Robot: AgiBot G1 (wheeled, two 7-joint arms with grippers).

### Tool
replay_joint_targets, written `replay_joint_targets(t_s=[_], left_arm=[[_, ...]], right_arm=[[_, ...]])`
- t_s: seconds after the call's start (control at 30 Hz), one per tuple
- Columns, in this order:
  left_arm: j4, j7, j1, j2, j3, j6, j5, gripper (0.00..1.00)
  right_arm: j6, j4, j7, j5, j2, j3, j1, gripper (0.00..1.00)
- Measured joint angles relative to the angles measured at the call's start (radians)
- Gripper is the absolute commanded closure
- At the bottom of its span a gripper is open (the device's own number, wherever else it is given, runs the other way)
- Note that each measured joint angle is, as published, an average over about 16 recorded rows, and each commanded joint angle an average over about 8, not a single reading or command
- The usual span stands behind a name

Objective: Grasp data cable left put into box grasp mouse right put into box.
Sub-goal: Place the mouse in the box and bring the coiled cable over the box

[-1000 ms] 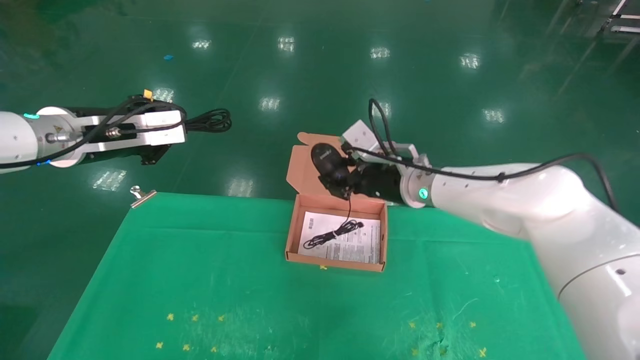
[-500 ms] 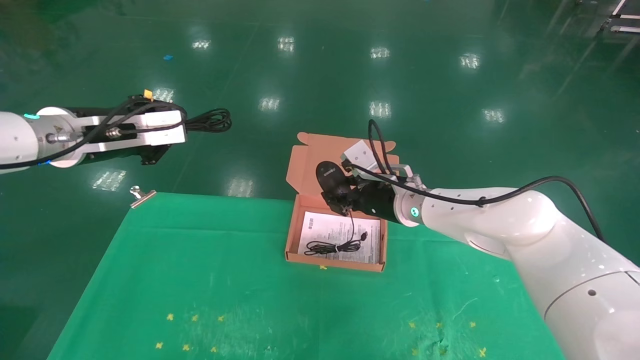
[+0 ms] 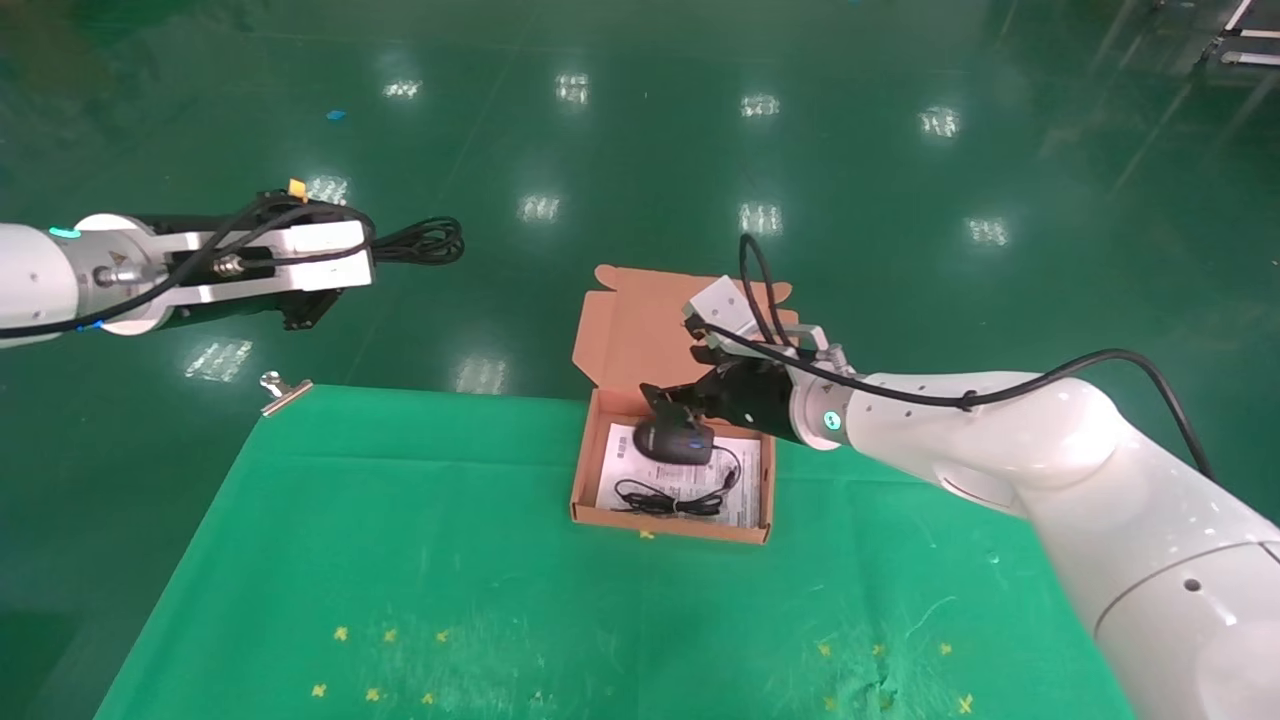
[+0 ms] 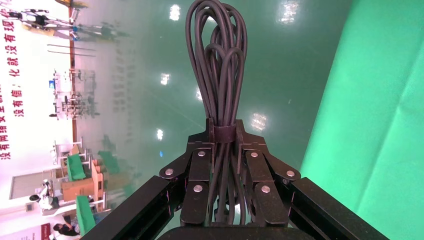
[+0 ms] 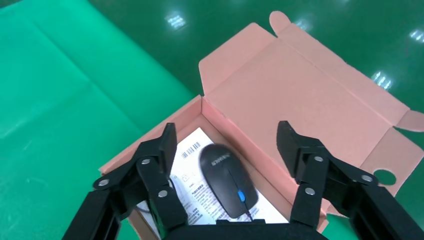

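- My right end effector [image 3: 672, 400] hangs spread and empty above the far end of the box [image 3: 582, 478]; in the right wrist view its fingers [image 5: 167, 145] stand wide apart, clear of the mouse [image 5: 228, 179].
- The mouse [image 3: 673, 442] lies released inside the box on the white sheet [image 3: 745, 500], toward the box's 12 o'clock end, blue wheel lit, touching neither finger.
- Its thin cord [image 3: 668, 500] is bunched on the sheet at the mouse's 6 o'clock.
- The lid [image 3: 620, 325] stands open at the box's 12 o'clock.
- My left end effector [image 3: 375, 243] is held off the tabletop [image 3: 400, 560], at about 10 o'clock from the box and well apart from it, above the floor [image 3: 640, 130].
- It is clenched on the cable [image 3: 425, 240]; the left wrist view shows the bundle [image 4: 220, 65] gripped at its band, loops projecting beyond the fingers [image 4: 200, 175].
- A metal clip [image 3: 283, 391] sits at the tabletop's far left corner.
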Motion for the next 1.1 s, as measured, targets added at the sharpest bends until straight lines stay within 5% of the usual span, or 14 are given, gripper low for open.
replay_joint_targets(t_s=[0.4, 0.9, 1.1], left_arm=[[0.095, 0.110, 0.070, 0.189, 0.063, -0.142, 0.001, 1.00], [0.385, 0.285, 0.136, 0.453, 0.254, -0.412, -0.094, 1.00], [0.422, 0.290, 0.137, 0.467, 0.339, -0.465, -0.169, 0.25]], right_arm=[[0.036, 0.151, 0.053, -0.004, 0.172, 0.028, 0.002, 0.00], [0.067, 0.464, 0.276, -0.095, 0.439, 0.043, -0.078, 0.00], [0.065, 0.543, 0.339, -0.125, 0.489, 0.040, -0.110, 0.00]])
